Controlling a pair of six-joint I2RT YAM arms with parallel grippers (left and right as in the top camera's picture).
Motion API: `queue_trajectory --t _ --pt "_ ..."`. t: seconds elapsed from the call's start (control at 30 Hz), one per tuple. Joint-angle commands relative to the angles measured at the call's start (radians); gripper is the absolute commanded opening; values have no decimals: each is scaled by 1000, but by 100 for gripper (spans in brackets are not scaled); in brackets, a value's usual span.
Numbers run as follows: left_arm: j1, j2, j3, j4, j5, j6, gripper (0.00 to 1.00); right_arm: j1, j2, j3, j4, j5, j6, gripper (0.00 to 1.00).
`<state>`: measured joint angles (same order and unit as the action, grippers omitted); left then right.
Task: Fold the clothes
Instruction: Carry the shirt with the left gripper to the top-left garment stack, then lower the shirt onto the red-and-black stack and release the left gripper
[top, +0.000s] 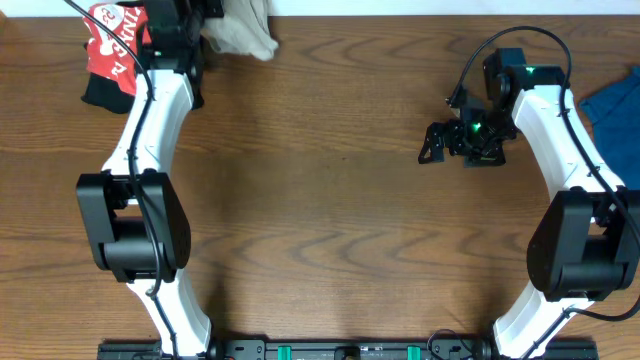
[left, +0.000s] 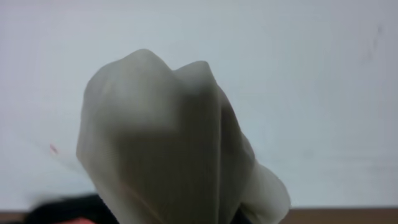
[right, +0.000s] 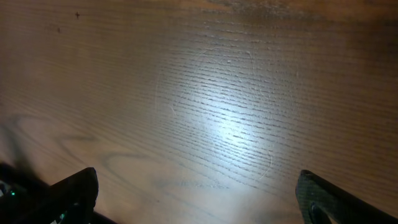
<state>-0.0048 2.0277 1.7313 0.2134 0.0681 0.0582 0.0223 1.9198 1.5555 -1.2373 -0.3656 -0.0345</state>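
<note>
Showing the left gripper (top: 200, 20) at the far edge of the table (top: 330, 220), left of centre, clenched on a bunch of the shirt (top: 242, 30). Its fingers are hidden behind the pale beige fabric, which fills the left wrist view as a raised, wrinkled mound. The right gripper (right: 198, 177) hangs released over bare wood on the table's right half, jaws wide apart, holding nothing. A red garment (top: 108, 45) lies at the table's far-left corner, and a blue cloth (top: 615, 110) at its right edge.
</note>
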Motion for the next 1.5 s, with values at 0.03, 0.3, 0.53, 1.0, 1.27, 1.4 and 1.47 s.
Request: queue_trajectory --t 0.03,0.3,0.53,1.0,1.27,1.4,1.47 --pt "11 -2 59 9 -81 84 6 -11 3 12 -6 0 -4 99" --pt "109 -2 59 -14 -140 91 6 -11 3 12 -13 0 -3 99" --pt "237 -2 59 -47 -140 54 6 -11 3 12 -11 0 21 99" --pt "331 -2 59 -329 -140 -36 6 -10 3 12 -12 -1 34 99" --pt "344 -2 56 -442 -140 -41 6 -10 3 12 -25 0 34 99" --pt "364 -2 53 -456 -140 -41 28 -10 3 12 -35 0 33 99" --pt "374 -2 53 -459 -140 -41 31 -10 3 12 -37 0 33 99"
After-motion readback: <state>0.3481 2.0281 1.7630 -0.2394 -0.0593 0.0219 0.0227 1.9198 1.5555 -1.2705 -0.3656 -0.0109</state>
